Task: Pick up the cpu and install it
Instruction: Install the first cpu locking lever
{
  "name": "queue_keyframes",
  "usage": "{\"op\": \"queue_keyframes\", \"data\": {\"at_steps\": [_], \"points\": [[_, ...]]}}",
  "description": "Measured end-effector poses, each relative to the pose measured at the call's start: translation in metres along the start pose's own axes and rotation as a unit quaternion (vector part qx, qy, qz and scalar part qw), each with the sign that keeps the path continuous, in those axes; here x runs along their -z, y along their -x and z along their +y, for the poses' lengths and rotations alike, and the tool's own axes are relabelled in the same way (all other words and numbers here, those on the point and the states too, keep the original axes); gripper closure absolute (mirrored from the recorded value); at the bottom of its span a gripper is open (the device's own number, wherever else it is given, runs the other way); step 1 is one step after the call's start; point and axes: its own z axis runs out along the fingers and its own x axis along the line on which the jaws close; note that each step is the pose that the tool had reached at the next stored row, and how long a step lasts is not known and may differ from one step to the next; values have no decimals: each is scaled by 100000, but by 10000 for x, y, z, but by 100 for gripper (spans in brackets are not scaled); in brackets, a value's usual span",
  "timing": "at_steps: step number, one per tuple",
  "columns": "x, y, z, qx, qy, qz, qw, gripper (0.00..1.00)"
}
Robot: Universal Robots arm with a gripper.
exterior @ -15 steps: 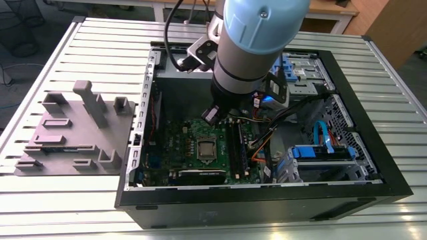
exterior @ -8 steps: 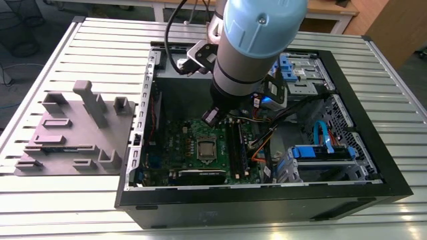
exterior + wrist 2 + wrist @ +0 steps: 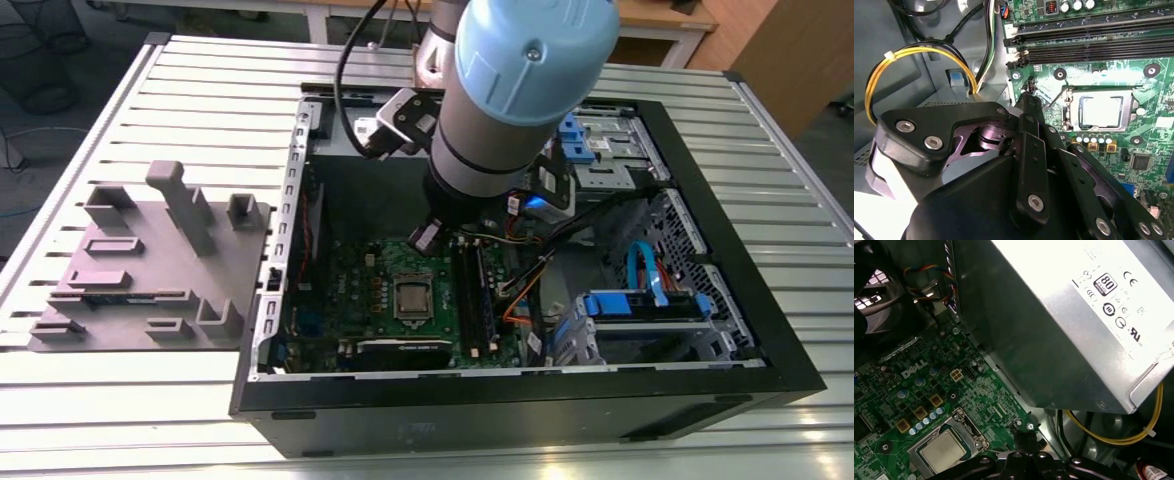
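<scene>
**Hovering beside a cpu that lies in its socket**

Exterior view: the arm (image 3: 521,90) reaches down into the open computer case (image 3: 534,385). Its gripper (image 3: 430,238) is low over the far edge of the green circuit board (image 3: 354,290). The cpu (image 3: 412,298) lies flat in the socket (image 3: 412,318) mid-board, apart from the gripper. A grey parts fixture (image 3: 147,270) sits on the table (image 3: 400,70), to the exterior view's left.

Second wrist view: the gripper (image 3: 1027,100) looks drawn narrow and holds nothing. It hangs near the socket's corner, clear of the cpu (image 3: 1100,111). Black memory slots (image 3: 1094,35) run just beyond the socket, and yellow cables (image 3: 919,52) loop close by.

First wrist view: the power-supply box (image 3: 1064,330) stands close beside the gripper (image 3: 1024,439). Placing looks done to me, but I cannot tell whether the socket is latched. Any move from here calls for a straight path that stays clear of box and cables.
</scene>
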Motion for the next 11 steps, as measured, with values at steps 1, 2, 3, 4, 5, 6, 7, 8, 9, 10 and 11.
{"op": "queue_keyframes", "data": {"at_steps": [1,2,3,4,5,6,7,8,9,10,11], "points": [[-3,-1,-1,14,-25,51,100000,89],[-6,-1,-1,18,-67,110,100000,89],[-7,-1,-2,20,-118,175,100000,89],[-8,-1,-2,21,-172,240,100000,89],[-9,-2,-3,18,-232,313,99999,89],[-9,-2,-2,11,-271,367,99999,89],[-9,-2,-3,10,-289,388,99999,89],[-11,-2,-3,11,-299,403,99999,89],[-14,-2,-3,10,-299,400,99999,89],[-17,-1,-2,10,-304,408,99999,89],[-18,-2,-2,7,-316,427,99999,89]]}}
